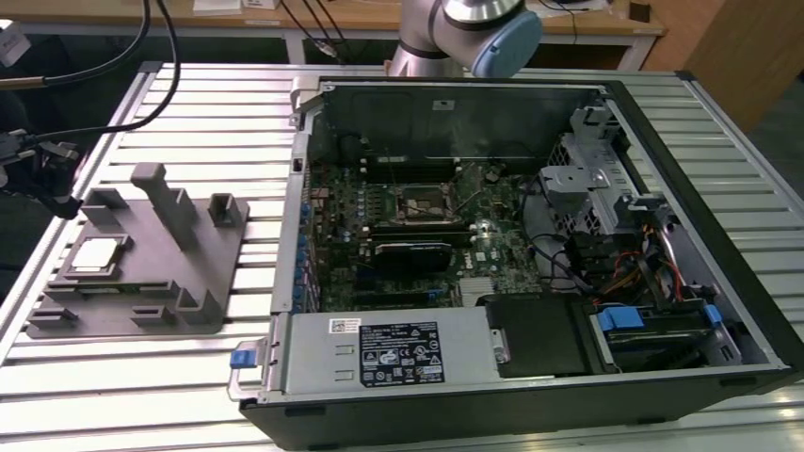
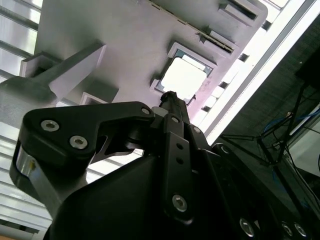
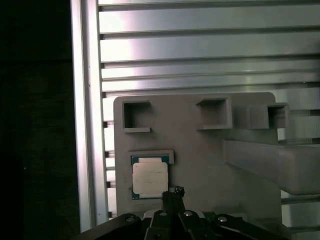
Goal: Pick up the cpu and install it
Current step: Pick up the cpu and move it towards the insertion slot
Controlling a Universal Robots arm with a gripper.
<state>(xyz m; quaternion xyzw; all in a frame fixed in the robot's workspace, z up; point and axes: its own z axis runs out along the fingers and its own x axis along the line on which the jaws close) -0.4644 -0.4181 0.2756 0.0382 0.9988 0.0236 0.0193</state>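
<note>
the cpu (image 1: pixel 98 255) lies flat in a shallow square pocket of a grey tray (image 1: pixel 151 287), silver top up, with a thin green rim showing around it in the first wrist view (image 3: pixel 149 178). the pocket sits by the tray's edge nearest the table's edge on the exterior view's left. the tray rests on a ribbed metal table (image 1: pixel 126 395), beside an open computer case (image 1: pixel 741 282) that takes up the middle of the table and the exterior view's right

in both wrist views the gripper (image 2: pixel 170 95) (image 3: pixel 174 191) hangs above the tray with its two fingers pressed together into one narrow tip, holding nothing. that tip is just beside one corner of the cpu (image 2: pixel 184 79); whether it touches the chip or the tray (image 2: pixel 125 30) i cannot tell

upright grey posts and small square pockets stand along other parts of the tray (image 3: pixel 200 160)

inside the case the green board (image 1: pixel 377 202) lies flat, with a square socket (image 1: pixel 419 200) near its middle and a black block (image 1: pixel 409 254) just beside the socket, toward the case's front edge. the arm's base (image 1: pixel 465 28) rises behind the case at the table's far edge
</note>
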